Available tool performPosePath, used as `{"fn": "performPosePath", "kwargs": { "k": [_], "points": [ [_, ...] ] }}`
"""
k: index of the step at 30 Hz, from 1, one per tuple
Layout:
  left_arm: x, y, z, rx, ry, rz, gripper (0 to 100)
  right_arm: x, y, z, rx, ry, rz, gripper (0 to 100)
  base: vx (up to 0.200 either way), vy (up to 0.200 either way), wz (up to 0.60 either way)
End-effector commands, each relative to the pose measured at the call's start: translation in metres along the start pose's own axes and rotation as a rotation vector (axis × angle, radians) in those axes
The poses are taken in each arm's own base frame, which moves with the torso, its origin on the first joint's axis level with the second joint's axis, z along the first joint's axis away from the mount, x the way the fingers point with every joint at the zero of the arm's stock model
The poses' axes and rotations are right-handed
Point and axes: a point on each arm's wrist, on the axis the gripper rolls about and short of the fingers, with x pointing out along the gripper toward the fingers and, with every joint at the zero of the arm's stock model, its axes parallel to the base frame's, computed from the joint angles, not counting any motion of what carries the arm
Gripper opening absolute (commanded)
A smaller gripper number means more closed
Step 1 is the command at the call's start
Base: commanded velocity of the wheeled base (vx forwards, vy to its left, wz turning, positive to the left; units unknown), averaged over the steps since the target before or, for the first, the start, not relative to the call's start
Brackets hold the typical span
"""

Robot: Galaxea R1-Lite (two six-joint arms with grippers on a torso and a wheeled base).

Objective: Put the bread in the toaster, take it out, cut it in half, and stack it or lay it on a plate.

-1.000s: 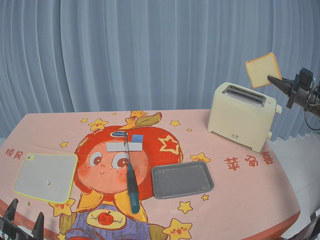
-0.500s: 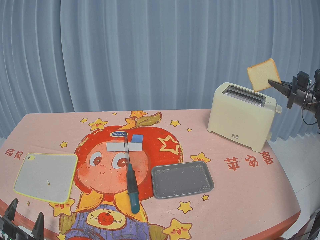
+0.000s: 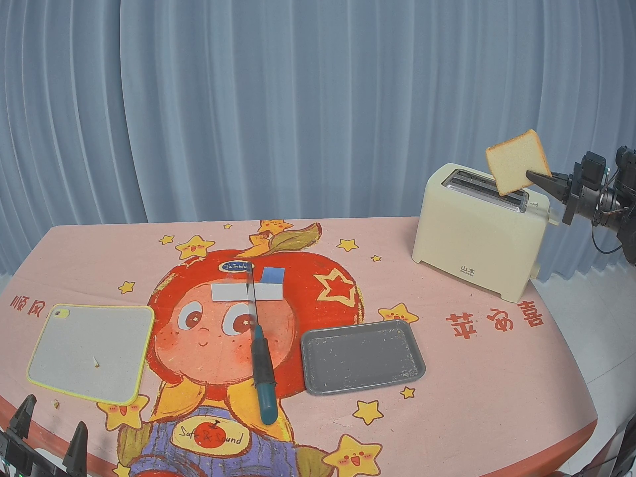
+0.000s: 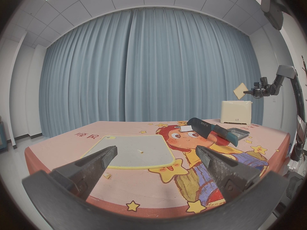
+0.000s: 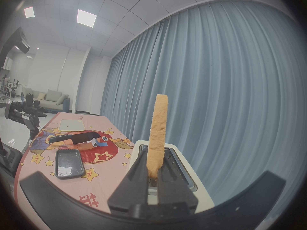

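Note:
My right gripper (image 3: 535,177) is shut on a slice of bread (image 3: 517,161) and holds it upright and tilted just above the slots of the cream toaster (image 3: 480,233) at the table's far right. In the right wrist view the bread (image 5: 157,131) stands edge-on between the fingers (image 5: 140,170), over the toaster's slot (image 5: 174,170). A knife (image 3: 260,339) with a teal handle lies mid-table. A grey plate (image 3: 362,356) sits right of it. The cutting board (image 3: 91,352) lies at the front left. My left gripper (image 4: 156,157) stands open near the front left edge, before the cutting board (image 4: 134,149).
A cartoon-print pink cloth covers the table (image 3: 464,379). White and blue paper tags (image 3: 246,289) lie under the knife's blade. Small crumbs dot the cutting board and the cloth beside it. Blue curtains hang behind the table.
My right gripper has lowered the bread toward the toaster's top and shifted it slightly left. The left arm and the table's things have stayed still.

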Motion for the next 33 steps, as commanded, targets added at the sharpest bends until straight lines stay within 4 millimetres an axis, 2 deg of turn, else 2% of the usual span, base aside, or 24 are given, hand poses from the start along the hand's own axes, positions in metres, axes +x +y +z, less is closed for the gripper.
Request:
{"fn": "performPosePath", "kwargs": {
  "k": [1, 12, 33],
  "points": [
    [0.001, 0.000, -0.004, 0.000, 0.018, 0.000, 100, 0.002, -0.002, -0.008, 0.018, 0.012, 0.001, 0, 0.000, 0.000, 0.00],
    [0.001, 0.000, -0.004, 0.000, 0.018, 0.000, 100, 0.007, -0.007, -0.020, 0.036, 0.027, 0.006, 0, 0.000, 0.000, 0.00],
    [0.001, 0.000, -0.004, 0.000, 0.018, 0.000, 100, 0.007, -0.004, -0.024, 0.037, 0.035, 0.012, 0, 0.000, 0.000, 0.00]
  ]
}}
